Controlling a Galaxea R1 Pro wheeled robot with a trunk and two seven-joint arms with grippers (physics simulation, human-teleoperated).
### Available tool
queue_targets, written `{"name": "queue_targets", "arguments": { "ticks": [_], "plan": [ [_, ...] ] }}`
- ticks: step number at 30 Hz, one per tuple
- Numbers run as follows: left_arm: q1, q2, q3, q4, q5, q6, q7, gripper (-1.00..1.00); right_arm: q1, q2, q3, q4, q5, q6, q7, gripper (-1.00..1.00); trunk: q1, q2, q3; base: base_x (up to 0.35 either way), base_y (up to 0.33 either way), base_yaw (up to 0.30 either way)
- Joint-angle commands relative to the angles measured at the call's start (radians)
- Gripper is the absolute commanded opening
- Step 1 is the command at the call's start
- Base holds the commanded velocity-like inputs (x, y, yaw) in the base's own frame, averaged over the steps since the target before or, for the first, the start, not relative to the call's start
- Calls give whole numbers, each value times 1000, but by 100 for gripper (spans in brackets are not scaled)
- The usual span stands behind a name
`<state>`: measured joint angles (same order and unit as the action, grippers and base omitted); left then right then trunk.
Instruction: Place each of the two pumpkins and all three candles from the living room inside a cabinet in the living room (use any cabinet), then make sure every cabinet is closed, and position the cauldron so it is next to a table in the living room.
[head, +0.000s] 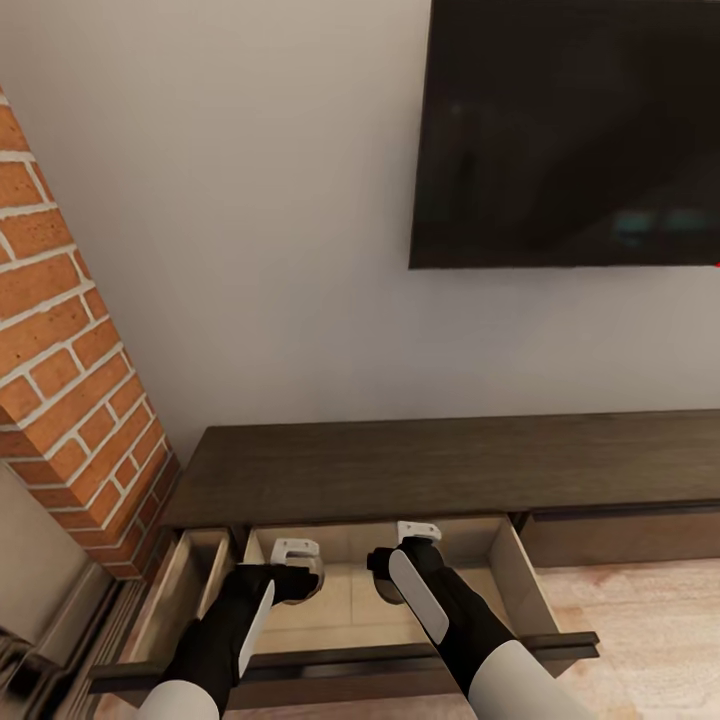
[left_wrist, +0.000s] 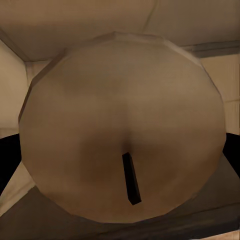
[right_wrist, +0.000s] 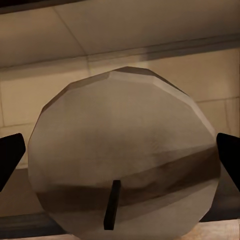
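Observation:
The dark-brown cabinet (head: 420, 465) stands against the wall with two drawers pulled out. Both grippers hang over the wide middle drawer (head: 350, 615). My left gripper (head: 297, 572) is shut on a beige candle (left_wrist: 120, 125), seen end-on with its black wick, and a dark finger (left_wrist: 7, 162) shows at its side. My right gripper (head: 392, 572) is shut on a second, greyer candle (right_wrist: 125, 150), with black fingertips (right_wrist: 10, 156) on both sides of it. The drawer's pale floor lies just beyond both candles. The pumpkins, the cauldron and the table are out of view.
A narrower drawer (head: 185, 590) is open to the left of the middle one, close to a brick column (head: 70, 370). A dark screen (head: 570, 130) hangs on the wall above the cabinet. Light wood floor (head: 640, 610) lies at the right, before shut cabinet fronts.

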<state>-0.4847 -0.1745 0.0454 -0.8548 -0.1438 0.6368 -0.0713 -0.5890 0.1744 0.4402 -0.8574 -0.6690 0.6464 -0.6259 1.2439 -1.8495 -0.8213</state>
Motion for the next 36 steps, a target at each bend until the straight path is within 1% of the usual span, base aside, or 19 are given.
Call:
{"name": "queue_targets", "arguments": {
  "ticks": [1,11,14,19,22,26,30,36],
  "plan": [
    [0,0,-1,5,0,-5,0,-100,0,0,0,0,0,-1,0,-100,4,-7,-3,0,0,0],
    [0,0,-2,17,0,-15,1,-100,0,0,0,1,1,-1,0,-100,42,-77,-35,0,0,0],
    [0,0,-2,17,11,-16,1,-100,0,0,0,2,1,-1,0,-100,54,-98,-44,0,0,0],
    [0,0,-2,17,18,-16,1,-100,0,0,0,7,8,-3,1,-100,73,-133,-60,0,0,0],
    [0,0,-2,17,19,-16,1,-100,0,0,1,13,10,-32,1,-100,84,-154,-69,0,0,0],
    [0,0,-2,17,20,-16,1,-100,0,0,1,47,14,-74,2,-100,100,-182,-82,0,0,0],
    [0,0,-2,17,20,-16,1,-100,0,0,2,54,15,-81,2,-100,115,-210,-94,0,0,0],
    [0,0,-2,17,20,-14,-2,-100,-1,0,2,55,16,-82,2,-100,115,-210,-94,0,0,0]
  ]
}}
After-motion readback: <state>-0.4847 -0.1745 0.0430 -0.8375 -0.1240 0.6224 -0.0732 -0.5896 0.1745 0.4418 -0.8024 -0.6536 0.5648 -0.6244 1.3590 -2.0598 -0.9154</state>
